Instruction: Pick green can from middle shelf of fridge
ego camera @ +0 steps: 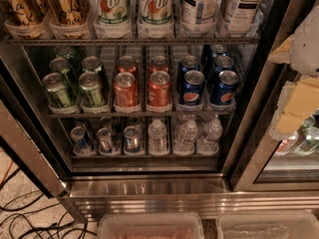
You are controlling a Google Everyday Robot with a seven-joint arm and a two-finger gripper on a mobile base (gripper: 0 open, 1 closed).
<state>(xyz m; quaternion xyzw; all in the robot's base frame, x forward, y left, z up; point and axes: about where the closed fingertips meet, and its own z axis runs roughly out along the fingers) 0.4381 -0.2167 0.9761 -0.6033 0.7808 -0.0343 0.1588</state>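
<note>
Going for the shiny green soda can near the front-left corner of the thin wire middle counter in the stainless glass-door fridge: upright, long axis vertical, tab up. Cream end effector at the right edge; it's open. Come in level, pinch the sides, dodge the red-orange can beside.

"7Up" on tall cans; "TEA" on white cans; jaws at right edge.

Gripper blurred, cropped at right
</note>
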